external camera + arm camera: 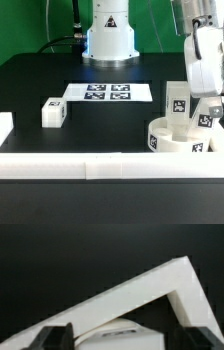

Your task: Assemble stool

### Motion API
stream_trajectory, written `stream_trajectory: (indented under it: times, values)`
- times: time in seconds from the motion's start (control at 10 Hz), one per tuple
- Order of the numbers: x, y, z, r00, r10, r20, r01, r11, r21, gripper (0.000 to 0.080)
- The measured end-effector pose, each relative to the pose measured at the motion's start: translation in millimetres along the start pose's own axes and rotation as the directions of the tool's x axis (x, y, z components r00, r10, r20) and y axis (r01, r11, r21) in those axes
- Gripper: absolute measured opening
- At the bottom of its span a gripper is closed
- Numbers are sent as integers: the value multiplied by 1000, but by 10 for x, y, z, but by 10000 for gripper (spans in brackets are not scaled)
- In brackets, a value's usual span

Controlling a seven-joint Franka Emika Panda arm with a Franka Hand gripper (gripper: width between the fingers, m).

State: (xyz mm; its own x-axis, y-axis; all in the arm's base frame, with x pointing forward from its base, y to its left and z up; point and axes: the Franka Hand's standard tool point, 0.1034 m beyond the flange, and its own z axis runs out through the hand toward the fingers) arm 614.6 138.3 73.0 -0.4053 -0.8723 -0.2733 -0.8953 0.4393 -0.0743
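You're partway in: the upright leg is standing on the seat at the exterior view's right — socketed, it seems — the loose leg is lying well apart, and your gripper is hanging open.

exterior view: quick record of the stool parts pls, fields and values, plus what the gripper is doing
seat: ring at the exterior view's right, beside the front rail
upright leg: standing on the seat
second leg: also at the seat, under the arm
loose leg: alone at the exterior view's left
marker board: mid-table
gripper: open, a white part between its fingers
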Motion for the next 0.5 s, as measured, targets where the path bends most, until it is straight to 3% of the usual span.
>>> stream_trajectory:
  times: [0.1, 0.3, 0.5]
  values:
    - [-1, -6, -11, 1000, -21, 1, 21, 1000, 1, 612]
    - [16, -41, -262, 993, -113, 13, 113, 993, 23, 643]
    - [150, -105, -495, 981, -193, 10, 193, 980, 42, 648]
